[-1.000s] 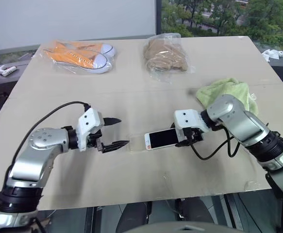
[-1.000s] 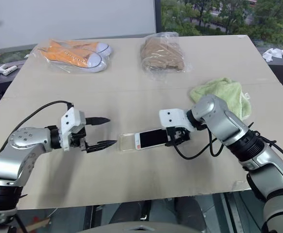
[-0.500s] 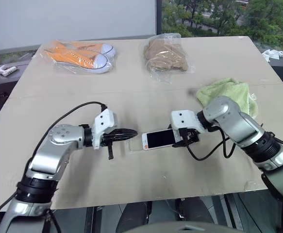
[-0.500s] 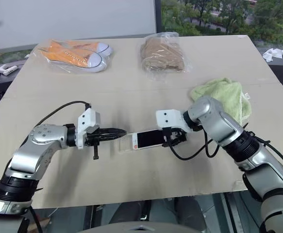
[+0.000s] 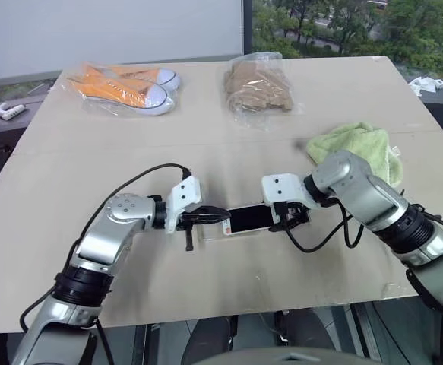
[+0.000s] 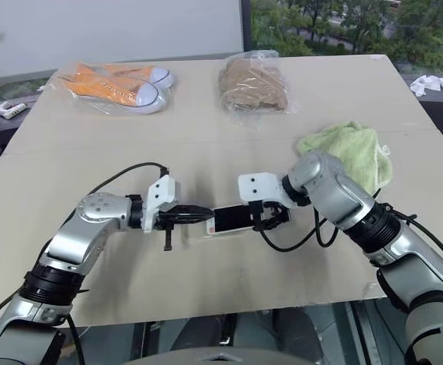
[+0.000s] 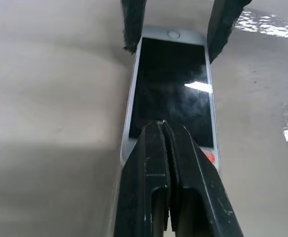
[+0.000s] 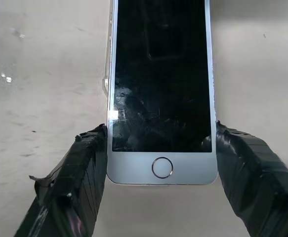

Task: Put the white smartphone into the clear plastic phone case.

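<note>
Right claw [image 8: 159, 163] clamping white smartphone [image 5: 248, 219], shut left claw [image 7: 164, 129] atop; green cloth [image 5: 358, 146] near.

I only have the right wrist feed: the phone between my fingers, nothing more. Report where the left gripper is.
Observer: The left gripper is shut, its tips over the white smartphone's far end, opposite the home button.
Operator: Give me the case's position.
Observer: The clear plastic phone case lies on the table under that same end. I cannot tell whether the phone is seated in it.
Operator: Name anything near my right arm.
Observer: A green cloth lies just behind that arm, apart from the phone.
</note>
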Robot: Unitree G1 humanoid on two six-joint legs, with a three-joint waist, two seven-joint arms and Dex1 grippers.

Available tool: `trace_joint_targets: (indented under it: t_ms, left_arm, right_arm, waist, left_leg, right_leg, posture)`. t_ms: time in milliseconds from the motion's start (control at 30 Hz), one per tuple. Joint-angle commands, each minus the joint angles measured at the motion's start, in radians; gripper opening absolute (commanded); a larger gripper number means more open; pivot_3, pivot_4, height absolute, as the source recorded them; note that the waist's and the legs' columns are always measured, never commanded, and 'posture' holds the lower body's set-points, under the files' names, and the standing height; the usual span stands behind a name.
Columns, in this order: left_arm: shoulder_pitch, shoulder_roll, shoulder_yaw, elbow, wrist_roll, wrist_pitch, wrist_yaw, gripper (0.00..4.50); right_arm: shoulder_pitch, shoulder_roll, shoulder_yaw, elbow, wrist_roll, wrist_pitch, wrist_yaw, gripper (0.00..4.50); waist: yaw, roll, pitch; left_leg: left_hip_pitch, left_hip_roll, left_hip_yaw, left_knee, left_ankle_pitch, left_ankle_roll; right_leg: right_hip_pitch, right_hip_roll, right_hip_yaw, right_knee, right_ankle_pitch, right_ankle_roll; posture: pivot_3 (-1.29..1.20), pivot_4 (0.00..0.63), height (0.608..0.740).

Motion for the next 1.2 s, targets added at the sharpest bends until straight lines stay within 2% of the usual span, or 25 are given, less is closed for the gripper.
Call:
trace_joint_targets:
  t_ms: [33, 300, 433, 667, 867, 1200]
  left_arm:
    - [-0.021, -0.001, -0.011, -0.016, 0.013, -0.011, -0.011, 0.05]
    - [-0.009, 0.006, -0.057, -0.045, 0.023, 0.003, -0.042, 0.05]
    - [-0.007, 0.009, -0.073, -0.018, 0.092, -0.048, -0.006, 0.05]
    - [0.02, 0.017, -0.103, -0.016, 0.124, -0.044, -0.015, 0.05]
    - [0.036, 0.05, -0.114, 0.011, 0.163, -0.034, -0.016, 0.05]
    - [0.027, 0.038, -0.119, 0.023, 0.179, -0.03, 0.002, 0.05]
  right_arm:
    - [-0.012, -0.001, -0.001, -0.033, -0.001, 0.005, -0.001, 2.89]
    - [-0.016, 0.003, -0.001, -0.033, -0.005, 0.012, -0.006, 2.89]
    - [-0.016, 0.003, -0.002, -0.047, -0.001, 0.023, -0.005, 2.89]
    - [-0.014, -0.004, 0.003, -0.07, 0.004, 0.045, -0.001, 2.89]
    - [-0.015, -0.008, 0.009, -0.088, -0.001, 0.089, -0.012, 2.89]
    - [-0.011, 0.011, 0.033, -0.119, 0.001, 0.156, -0.04, 2.89]
  waist:
    - [0.0, 0.0, 0.0]
    - [0.0, 0.0, 0.0]
    - [0.0, 0.0, 0.0]
    - [0.0, 0.0, 0.0]
    - [0.001, 0.0, -0.001]
    - [0.001, 0.0, -0.004]
  left_leg:
    - [0.0, 0.0, 0.0, 0.0, 0.0, 0.0]
    - [0.0, 0.0, 0.0, 0.0, 0.0, 0.0]
    - [0.0, 0.0, 0.0, 0.0, 0.0, 0.0]
    - [0.0, 0.0, 0.0, 0.0, 0.0, 0.0]
    - [0.001, 0.0, 0.0, 0.0, 0.0, 0.0]
    - [0.004, 0.0, 0.0, 0.001, 0.0, 0.0]
  right_leg:
    - [0.0, 0.0, 0.0, 0.0, 0.0, 0.0]
    - [0.0, 0.0, 0.0, 0.0, 0.0, 0.0]
    - [0.0, 0.0, 0.0, 0.0, 0.0, 0.0]
    - [0.0, 0.0, 0.0, 0.001, 0.0, 0.0]
    - [0.0, 0.0, 0.0, 0.001, 0.0, 0.0]
    - [0.001, 0.0, 0.0, 0.004, 0.0, 0.0]
  posture:
    - [0.0, 0.15, 0.74]
    - [0.0, 0.15, 0.74]
    - [0.0, 0.15, 0.74]
    - [0.0, 0.15, 0.74]
    - [0.0, 0.15, 0.74]
    - [0.0, 0.15, 0.74]
